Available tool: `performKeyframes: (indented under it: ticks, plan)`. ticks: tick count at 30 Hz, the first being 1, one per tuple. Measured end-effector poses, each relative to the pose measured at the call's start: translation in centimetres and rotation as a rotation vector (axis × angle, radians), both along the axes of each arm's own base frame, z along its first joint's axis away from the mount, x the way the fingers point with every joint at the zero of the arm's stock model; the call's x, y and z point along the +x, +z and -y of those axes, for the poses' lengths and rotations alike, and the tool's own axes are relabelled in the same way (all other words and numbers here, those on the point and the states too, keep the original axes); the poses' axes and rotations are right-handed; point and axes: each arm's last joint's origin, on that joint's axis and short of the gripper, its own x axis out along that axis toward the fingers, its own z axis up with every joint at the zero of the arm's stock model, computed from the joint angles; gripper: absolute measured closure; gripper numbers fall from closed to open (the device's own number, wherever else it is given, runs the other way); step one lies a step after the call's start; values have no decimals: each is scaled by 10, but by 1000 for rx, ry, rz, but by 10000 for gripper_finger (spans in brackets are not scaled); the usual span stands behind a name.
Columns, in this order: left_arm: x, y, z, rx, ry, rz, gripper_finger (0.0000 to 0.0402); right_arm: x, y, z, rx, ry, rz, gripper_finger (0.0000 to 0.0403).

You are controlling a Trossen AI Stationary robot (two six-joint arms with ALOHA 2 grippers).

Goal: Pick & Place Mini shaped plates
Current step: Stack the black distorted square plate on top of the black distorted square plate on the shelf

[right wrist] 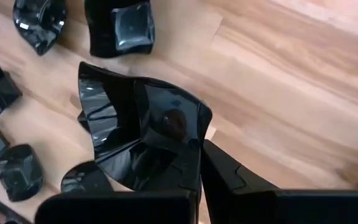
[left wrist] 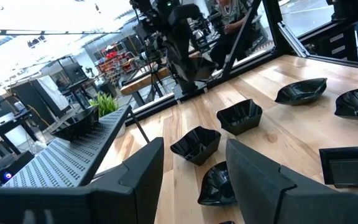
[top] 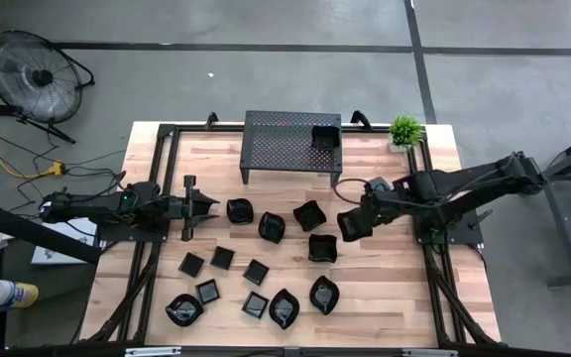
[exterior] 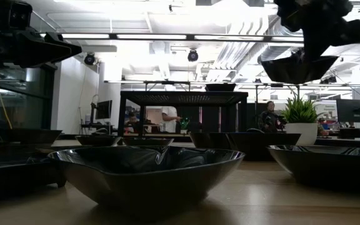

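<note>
My right gripper (top: 353, 224) hangs high over the table's right half, shut on a wavy-edged mini plate (right wrist: 142, 130). That plate also shows lifted in the low view (exterior: 299, 67). Several more glossy black mini plates (top: 256, 272) lie flat on the wood in the table's middle and near part. One plate (top: 325, 137) sits on the right end of the perforated black rack (top: 285, 144), which stands on its legs at the far edge. My left gripper (top: 206, 205) waits level at the left, open, with nothing between its fingers (left wrist: 260, 180). My right gripper pinches the plate's rim (right wrist: 192, 155) between its two fingers, coming from above and pointing steeply down. Both fingers show, one on each side of the rim. The plate hangs below the fingers, hollow side up, clear of the table.
A small potted plant (top: 405, 129) stands at the far right corner beside the rack. A floor fan (top: 33, 74) and cables lie off the table to the left. Bare wood (top: 385, 288) shows on the near right.
</note>
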Motion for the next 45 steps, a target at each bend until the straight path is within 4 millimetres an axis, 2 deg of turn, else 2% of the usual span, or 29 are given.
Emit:
performKeyframes:
  ticks: [8, 16, 45]
  plan:
    - [0, 0, 0, 0, -1, 0, 231, 2, 0, 17, 2, -11, -5, 403]
    - [0, 0, 0, 0, 0, 0, 231, 3, 0, 25, 11, 0, -9, 403]
    - [0, 0, 0, 0, 0, 0, 231, 3, 0, 27, 5, 11, -8, 403]
